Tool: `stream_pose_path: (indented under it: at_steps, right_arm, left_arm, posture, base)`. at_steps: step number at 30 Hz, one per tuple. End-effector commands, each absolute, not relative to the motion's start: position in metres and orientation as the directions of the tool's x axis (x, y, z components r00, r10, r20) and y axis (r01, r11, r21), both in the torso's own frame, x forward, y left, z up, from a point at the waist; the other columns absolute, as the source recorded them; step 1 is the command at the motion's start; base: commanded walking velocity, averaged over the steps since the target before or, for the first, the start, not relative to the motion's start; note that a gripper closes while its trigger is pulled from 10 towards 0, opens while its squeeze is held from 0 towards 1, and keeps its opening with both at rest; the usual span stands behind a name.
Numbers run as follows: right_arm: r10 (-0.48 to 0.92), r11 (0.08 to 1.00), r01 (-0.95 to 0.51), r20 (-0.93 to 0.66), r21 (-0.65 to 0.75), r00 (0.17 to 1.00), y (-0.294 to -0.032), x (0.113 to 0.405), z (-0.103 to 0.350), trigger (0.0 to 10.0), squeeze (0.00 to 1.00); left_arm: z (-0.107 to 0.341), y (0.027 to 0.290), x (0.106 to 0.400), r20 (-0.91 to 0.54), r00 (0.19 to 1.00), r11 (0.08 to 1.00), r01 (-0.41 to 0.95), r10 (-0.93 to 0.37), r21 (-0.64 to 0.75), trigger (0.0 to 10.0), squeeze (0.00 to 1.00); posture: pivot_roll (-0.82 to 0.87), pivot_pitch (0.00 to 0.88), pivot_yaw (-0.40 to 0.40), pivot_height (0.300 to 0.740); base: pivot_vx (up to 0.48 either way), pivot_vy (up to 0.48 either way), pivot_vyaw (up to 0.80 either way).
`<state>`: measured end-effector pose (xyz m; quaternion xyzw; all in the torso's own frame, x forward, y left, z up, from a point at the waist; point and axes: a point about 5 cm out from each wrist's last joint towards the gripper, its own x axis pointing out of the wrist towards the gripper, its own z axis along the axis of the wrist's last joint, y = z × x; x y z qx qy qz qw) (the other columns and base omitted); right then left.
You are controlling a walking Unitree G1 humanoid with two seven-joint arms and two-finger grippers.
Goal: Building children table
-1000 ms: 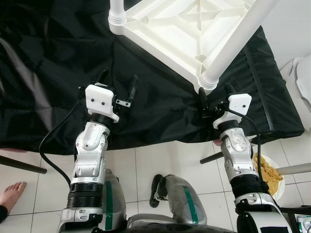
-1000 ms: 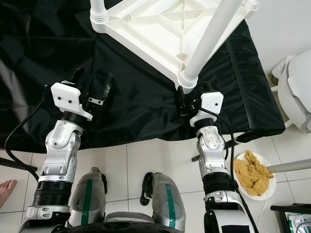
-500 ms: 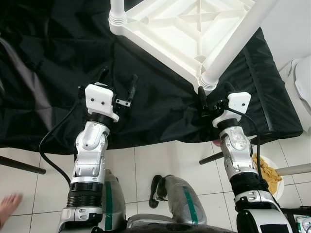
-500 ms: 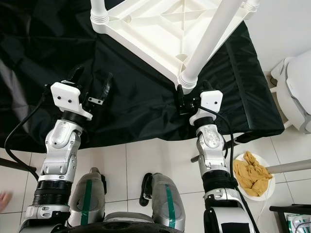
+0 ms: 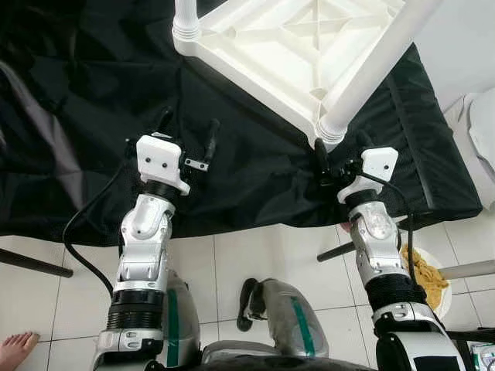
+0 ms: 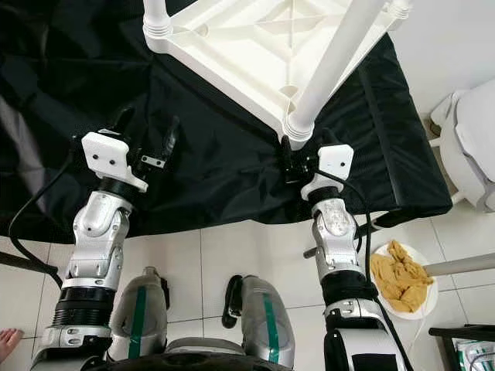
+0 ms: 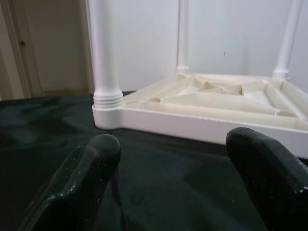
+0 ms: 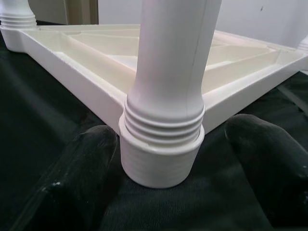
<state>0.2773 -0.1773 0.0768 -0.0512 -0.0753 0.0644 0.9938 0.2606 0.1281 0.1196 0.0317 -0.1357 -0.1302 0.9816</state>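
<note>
Children's table (image 5: pixel 294 54): white plastic, lying upside down on the black cloth, legs pointing up. I see the ribbed underside of its top.
Near leg (image 8: pixel 168 91): upright, ringed collar seated in the corner socket closest to me.
Far-left leg (image 7: pixel 103 62): upright in its corner socket, same ringed collar.
Black cloth (image 5: pixel 93 100): covers the surface under the children's table; its edge hangs down over the tiled floor.
Right hand (image 6: pixel 304 161): at the base of the near leg, fingers (image 8: pixel 260 159) apart, one on each side of the collar. I cannot tell whether they touch it.
Left hand (image 5: pixel 187 133): over bare cloth, well apart from the far-left leg, fingers (image 7: pixel 86 168) spread with nothing between them.
Plate (image 6: pixel 402 278): on the floor by my right arm, holding a crumpled yellow cloth.
Floor (image 5: pixel 247 255): pale tiles.
Person's bare foot (image 5: pixel 15 349): at the lower left corner, on the tiles.
White rounded object (image 6: pixel 468 147): at the right edge; I cannot tell what it is.
</note>
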Motion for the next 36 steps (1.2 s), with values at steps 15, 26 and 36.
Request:
stream_pose_path:
  at_steps: [15, 26, 36]
  right_arm:
    - [0.085, 0.996, -0.087, 0.071, 0.033, 0.994, -0.173, 0.28, 0.065, 10.0, 0.0]
    - [0.075, 0.997, -0.075, 0.016, -0.008, 0.997, -0.172, 0.275, 0.052, 10.0, 0.0]
    - [0.067, 0.997, -0.065, 0.033, -0.05, 0.997, -0.176, 0.271, 0.05, 10.0, 0.0]
  left_arm:
    - [0.098, 0.135, 0.269, 0.162, 0.978, 0.988, 0.141, -0.13, -0.06, 10.0, 0.0]
    - [0.089, 0.132, 0.268, 0.134, 0.983, 0.985, 0.139, -0.125, -0.104, 10.0, 0.0]
    - [0.079, 0.139, 0.27, 0.087, 0.991, 0.984, 0.111, -0.1, -0.136, 10.0, 0.0]
  posture:
    - [0.11, 0.027, -0.12, 0.74]
    - [0.1, 0.045, -0.124, 0.74]
    - [0.09, 0.067, -0.129, 0.74]
  base:
    - [0.0, 0.0, 0.0]
    - [0.0, 0.0, 0.0]
    - [0.0, 0.0, 0.0]
